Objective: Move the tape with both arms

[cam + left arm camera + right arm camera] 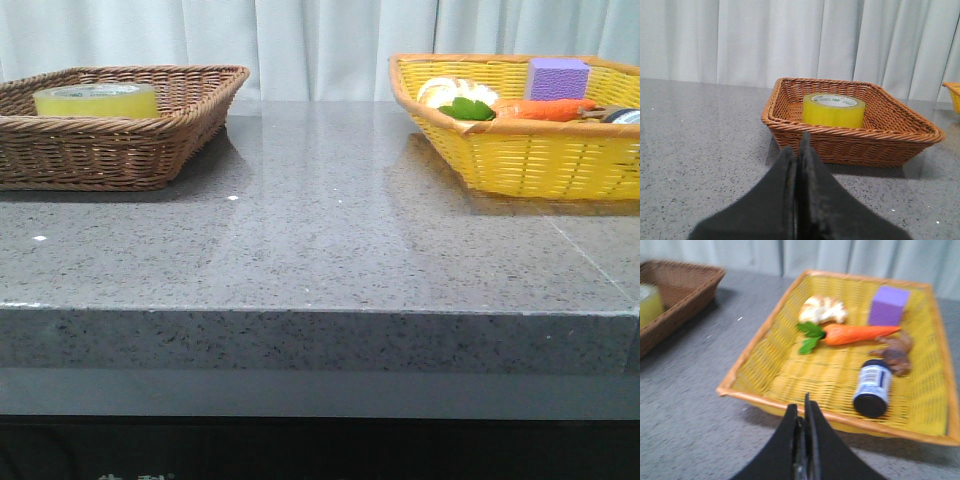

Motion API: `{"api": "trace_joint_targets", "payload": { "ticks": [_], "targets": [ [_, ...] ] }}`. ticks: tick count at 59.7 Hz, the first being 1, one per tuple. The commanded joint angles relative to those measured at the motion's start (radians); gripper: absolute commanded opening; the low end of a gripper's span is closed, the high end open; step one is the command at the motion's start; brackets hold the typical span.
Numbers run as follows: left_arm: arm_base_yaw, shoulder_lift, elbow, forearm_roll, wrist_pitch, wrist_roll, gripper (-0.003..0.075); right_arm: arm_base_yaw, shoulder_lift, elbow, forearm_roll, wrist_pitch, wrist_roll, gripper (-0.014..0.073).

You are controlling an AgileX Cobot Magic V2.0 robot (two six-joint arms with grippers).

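Sitting at nine o'clock on the grey stone table (320, 240): a brown wicker basket (120, 150) with the tape (97, 100) flat inside, yellow, core opening upward, white core printed green. Nothing touching the roll. Pointing toward that basket from the near side: the left gripper (799, 150), black fingers pressed together, clenched on nothing, tips short of the wicker wall. Standing well apart at three o'clock: a yellow woven basket (540, 160) holding a purple block (558, 77) at its far corner, an orange carrot (860, 334) with green leaves, a pale lumpy piece (823, 309) beside the leaves, a brown lump (897, 352), and a dark bottle (872, 388) lying on its side. Hovering just before that basket's near rim: the right gripper (802, 407), likewise clenched and empty.
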Motion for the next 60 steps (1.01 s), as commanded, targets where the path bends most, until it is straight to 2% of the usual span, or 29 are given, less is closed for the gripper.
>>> {"api": "trace_joint_targets", "payload": {
  "ticks": [1, 6, 16, 33, 60],
  "targets": [
    [0.003, -0.019, 0.038, -0.008, -0.082, -0.007, -0.002, -0.032, -0.102, 0.093, -0.002, -0.198, -0.014, -0.0069],
    [0.003, -0.019, 0.038, -0.008, -0.082, -0.007, -0.002, -0.051, -0.209, 0.201, 0.029, -0.274, -0.014, -0.0069],
    [0.003, -0.019, 0.038, -0.008, -0.082, -0.007, -0.002, -0.1, -0.371, 0.379, 0.054, -0.304, -0.014, -0.0069],
    [0.003, -0.019, 0.038, -0.008, -0.082, -0.007, -0.002, -0.112, -0.499, 0.562, 0.054, -0.39, -0.014, -0.0069],
    [0.003, -0.019, 0.038, -0.008, -0.082, -0.007, -0.002, -0.112, -0.497, 0.572, 0.058, -0.398, -0.014, -0.0069]
  ]
}}
